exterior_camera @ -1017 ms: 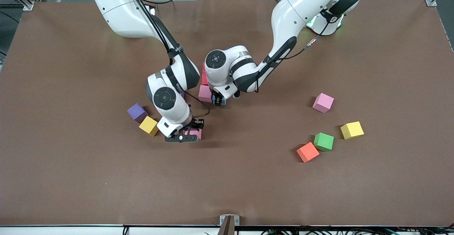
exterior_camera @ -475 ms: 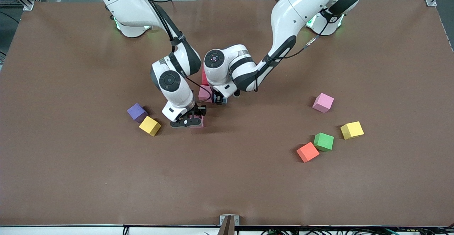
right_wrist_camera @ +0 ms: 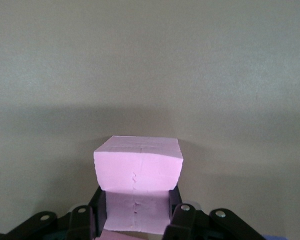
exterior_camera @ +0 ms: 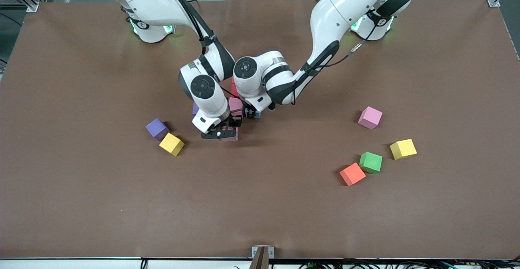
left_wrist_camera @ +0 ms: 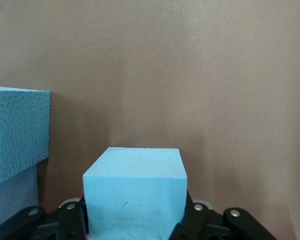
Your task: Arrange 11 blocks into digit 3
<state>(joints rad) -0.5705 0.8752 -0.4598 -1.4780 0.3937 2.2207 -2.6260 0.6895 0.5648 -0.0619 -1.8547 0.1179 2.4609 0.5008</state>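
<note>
My right gripper [exterior_camera: 226, 134] [right_wrist_camera: 136, 216] is shut on a pink block [right_wrist_camera: 138, 170] [exterior_camera: 232, 132], low over the table beside the started digit 3. Of that figure only a pink block [exterior_camera: 235, 105] and a red block [exterior_camera: 234, 88] show; both wrists hide the rest. My left gripper [exterior_camera: 252, 114] [left_wrist_camera: 135, 222] is shut on a light blue block [left_wrist_camera: 134, 192] at the figure's edge. In the left wrist view another light blue block [left_wrist_camera: 17, 132] sits close beside the held one. Loose blocks lie apart: yellow [exterior_camera: 171, 144], yellow [exterior_camera: 403, 148], green [exterior_camera: 371, 162], orange [exterior_camera: 352, 174].
A purple cube [exterior_camera: 157, 128] touches the yellow block toward the right arm's end, and a second purple cube [exterior_camera: 196, 108] peeks out beside the right wrist. A paler pink cube [exterior_camera: 370, 117] lies toward the left arm's end. Brown mat [exterior_camera: 260, 212] covers the table.
My right gripper has carried the pink block away from the yellow and purple cubes, up to the figure beside the left gripper. The left arm has stayed put.
</note>
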